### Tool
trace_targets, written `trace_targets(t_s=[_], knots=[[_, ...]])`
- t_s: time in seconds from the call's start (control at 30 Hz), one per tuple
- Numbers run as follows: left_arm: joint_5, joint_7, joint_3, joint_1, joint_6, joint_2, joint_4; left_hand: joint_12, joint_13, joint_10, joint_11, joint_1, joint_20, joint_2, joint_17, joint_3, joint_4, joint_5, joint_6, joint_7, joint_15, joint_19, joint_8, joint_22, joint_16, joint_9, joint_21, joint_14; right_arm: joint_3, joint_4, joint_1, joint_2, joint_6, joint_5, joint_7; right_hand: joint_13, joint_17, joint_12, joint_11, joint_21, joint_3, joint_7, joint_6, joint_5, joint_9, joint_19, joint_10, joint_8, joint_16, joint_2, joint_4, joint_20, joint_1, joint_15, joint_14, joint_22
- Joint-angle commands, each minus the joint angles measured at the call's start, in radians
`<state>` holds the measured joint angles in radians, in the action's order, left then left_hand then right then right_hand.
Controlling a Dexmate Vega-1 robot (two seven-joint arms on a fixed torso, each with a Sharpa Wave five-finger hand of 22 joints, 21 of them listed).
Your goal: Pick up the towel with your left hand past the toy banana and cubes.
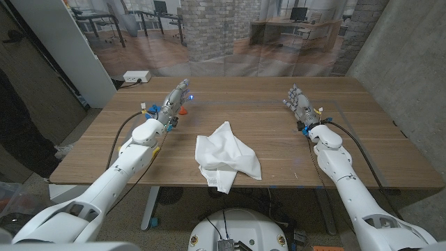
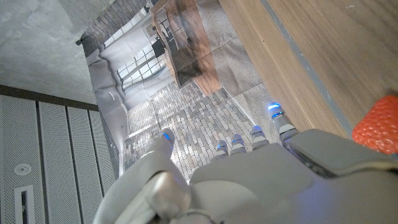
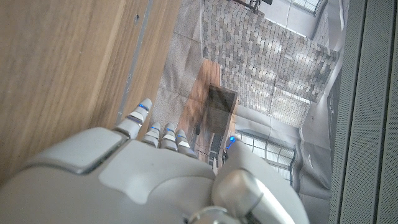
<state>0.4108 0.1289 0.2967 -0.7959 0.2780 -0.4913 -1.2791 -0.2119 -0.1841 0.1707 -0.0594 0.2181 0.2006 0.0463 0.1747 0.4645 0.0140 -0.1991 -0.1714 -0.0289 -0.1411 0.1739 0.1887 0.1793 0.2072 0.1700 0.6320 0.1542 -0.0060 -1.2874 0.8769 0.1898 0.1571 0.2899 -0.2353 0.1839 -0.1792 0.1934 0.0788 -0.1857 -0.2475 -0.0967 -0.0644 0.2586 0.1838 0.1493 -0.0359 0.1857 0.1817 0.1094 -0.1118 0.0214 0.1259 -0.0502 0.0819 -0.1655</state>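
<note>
A crumpled white towel [image 1: 226, 159] lies on the wooden table [image 1: 279, 139] near the middle of its front edge. My left hand [image 1: 175, 97] is at the back left of the table, well behind and to the left of the towel, fingers stretched toward the far edge and holding nothing. A small orange-red toy [image 1: 183, 109] lies right beside it; in the left wrist view the orange-red toy [image 2: 377, 126] is close against the left hand [image 2: 249, 180]. My right hand [image 1: 300, 104] is at the back right, fingers [image 3: 144, 107] extended, holding nothing.
Small blue clips sit on my left wrist. A white box [image 1: 136, 76] with a cable lies beyond the table's far left corner. The far edge of the table runs just past both hands.
</note>
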Motion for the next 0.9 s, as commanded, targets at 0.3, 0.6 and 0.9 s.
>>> trace_targets(t_s=[0.3,0.6,0.9], knots=[[-0.127,0.025,0.016,0.009,0.007,-0.05,-0.077,-0.005,-0.003,0.012,-0.006,0.028,0.011,-0.005,0.005,0.003,0.028,0.005,0.005,-0.002,0.003,0.043,0.001,0.006,-0.002,0.006,-0.01,-0.007,0.048,-0.002,0.005,-0.035,0.008,-0.052,-0.031,0.002,-0.002,0.003,0.009,-0.009,-0.006,0.0,0.015,0.006,0.002,0.012,-0.001,0.009,0.008,-0.003,0.003,0.001,0.013,-0.006,-0.005,-0.005],[-0.191,0.019,0.02,0.001,-0.014,-0.083,-0.138,-0.005,-0.003,0.008,-0.008,0.037,0.011,-0.008,0.006,0.003,0.038,0.007,0.01,0.0,0.006,0.041,0.002,0.006,-0.005,0.006,-0.014,-0.006,0.059,-0.012,0.014,-0.041,0.024,-0.056,-0.034,0.002,-0.001,0.005,0.007,-0.01,-0.006,0.0,0.026,0.006,0.002,0.017,0.006,0.013,0.01,-0.005,0.005,0.0,0.015,-0.002,-0.012,-0.005],[-0.229,0.022,0.013,-0.011,-0.02,-0.106,-0.189,-0.003,-0.003,0.009,-0.007,0.044,0.011,-0.01,0.006,0.002,0.049,0.008,0.013,0.002,0.01,0.039,0.001,0.007,-0.008,0.006,-0.019,-0.007,0.065,-0.027,0.026,-0.044,0.029,-0.059,-0.034,0.001,-0.001,0.006,0.005,-0.01,-0.006,0.0,0.031,0.006,0.001,0.019,0.01,0.014,0.01,-0.007,0.008,-0.001,0.016,-0.002,-0.014,-0.005]])
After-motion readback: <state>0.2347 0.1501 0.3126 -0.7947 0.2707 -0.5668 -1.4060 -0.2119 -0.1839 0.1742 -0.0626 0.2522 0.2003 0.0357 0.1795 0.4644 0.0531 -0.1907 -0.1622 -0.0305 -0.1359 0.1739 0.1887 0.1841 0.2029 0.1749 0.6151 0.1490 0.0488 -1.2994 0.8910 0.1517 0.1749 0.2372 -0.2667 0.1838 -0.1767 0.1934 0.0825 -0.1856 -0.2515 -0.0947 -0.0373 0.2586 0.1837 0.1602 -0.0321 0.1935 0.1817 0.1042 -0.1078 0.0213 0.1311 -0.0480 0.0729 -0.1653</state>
